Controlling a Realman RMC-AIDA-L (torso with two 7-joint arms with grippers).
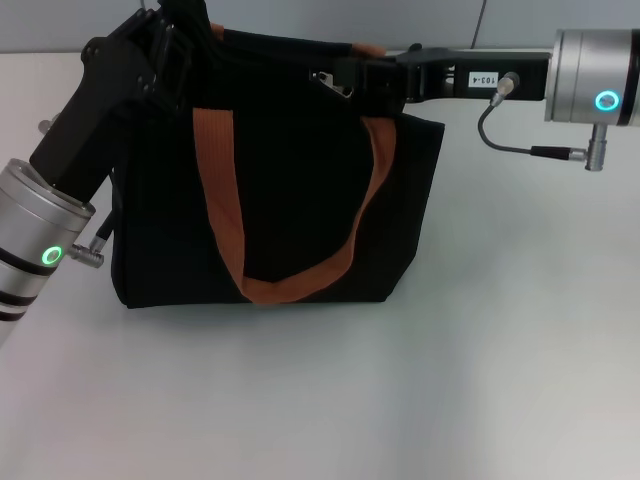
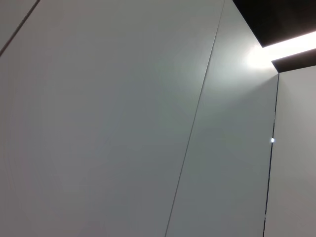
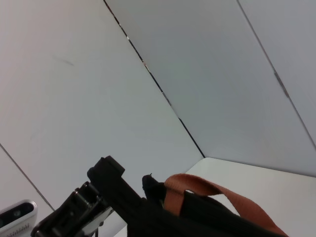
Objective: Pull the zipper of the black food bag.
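right gripper (image 1: 345,80) by the zipper (image 1: 328,82) — left gripper (image 1: 165,45) at black food bag (image 1: 290,200) corner

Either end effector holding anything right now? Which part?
Cannot be told. Left end effector sits at the black food bag's top corner, right end effector by the zipper; contact is hidden.

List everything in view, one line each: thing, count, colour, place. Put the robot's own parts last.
black food bag: one, black, standing upright on the table, mid-scene.
handles: two, rust-orange; one hangs down the bag's front, the other shows at its top edge.
zipper: one, silver, on the bag's top edge, by the right tool.
table: one, white, under the bag.
left tool: one, black, at the bag's top left corner.
right tool: one, black, at the zipper.
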